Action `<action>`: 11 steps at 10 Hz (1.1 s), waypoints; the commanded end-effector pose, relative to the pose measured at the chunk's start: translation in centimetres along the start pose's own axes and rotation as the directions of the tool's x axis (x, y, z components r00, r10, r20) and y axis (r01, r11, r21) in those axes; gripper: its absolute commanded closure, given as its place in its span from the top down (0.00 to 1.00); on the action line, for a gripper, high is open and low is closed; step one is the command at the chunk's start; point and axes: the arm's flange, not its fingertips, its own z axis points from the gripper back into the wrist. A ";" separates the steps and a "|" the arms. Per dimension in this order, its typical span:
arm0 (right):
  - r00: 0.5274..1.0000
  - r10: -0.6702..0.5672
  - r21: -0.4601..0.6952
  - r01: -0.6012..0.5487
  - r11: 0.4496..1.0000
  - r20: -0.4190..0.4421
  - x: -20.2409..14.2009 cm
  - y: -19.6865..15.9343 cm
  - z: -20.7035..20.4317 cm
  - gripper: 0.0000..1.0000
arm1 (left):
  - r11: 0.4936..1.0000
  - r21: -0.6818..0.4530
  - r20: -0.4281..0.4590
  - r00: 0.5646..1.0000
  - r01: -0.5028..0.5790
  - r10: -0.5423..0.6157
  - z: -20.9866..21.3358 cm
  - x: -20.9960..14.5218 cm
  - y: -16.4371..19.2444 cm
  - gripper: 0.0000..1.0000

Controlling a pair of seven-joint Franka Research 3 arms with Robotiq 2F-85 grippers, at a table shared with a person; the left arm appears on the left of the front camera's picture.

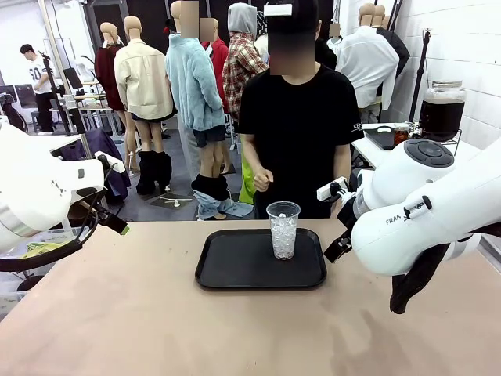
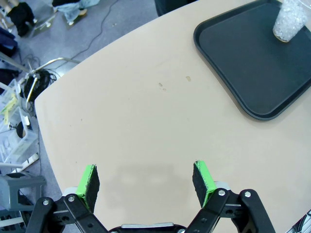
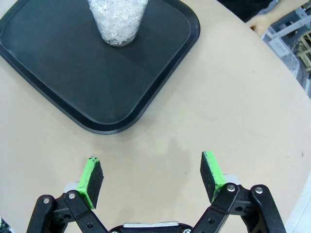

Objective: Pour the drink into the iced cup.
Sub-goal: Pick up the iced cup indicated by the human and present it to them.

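The iced cup [image 1: 283, 229], a clear plastic cup full of ice, stands upright on a black tray [image 1: 235, 270] at the table's middle. It appears again in the left wrist view [image 2: 290, 20] and in the right wrist view [image 3: 118, 19]. A dark brown drink fills a big glass jar [image 1: 441, 111] on a side table at the back right. My left gripper [image 2: 146, 184] hovers open over bare table, left of the tray. Just off the tray's right side, my right gripper [image 3: 152, 178] is open too, with nothing between its green pads [image 3: 91, 180].
A person in a black shirt stands behind the far edge of the table, one hand [image 1: 261, 180] closed at waist height. Bare tan tabletop [image 1: 117, 313] lies in front of and to both sides of the tray. Plastic bins [image 2: 14, 141] sit on the floor beyond the left edge.
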 end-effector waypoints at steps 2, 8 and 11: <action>1.000 0.000 0.001 0.000 1.000 0.000 0.0 0.1 0.0 1.00 | 1.000 0.005 -0.017 1.000 0.004 -0.003 0.4 0.1 0.1 1.00; 1.000 0.000 0.001 0.000 1.000 0.000 0.0 0.1 0.0 1.00 | 1.000 0.005 -0.017 1.000 0.004 -0.003 0.4 0.1 0.1 1.00; 1.000 0.000 0.001 0.000 1.000 0.000 0.0 0.1 0.0 1.00 | 1.000 0.005 -0.017 1.000 0.004 -0.003 0.4 0.1 0.1 1.00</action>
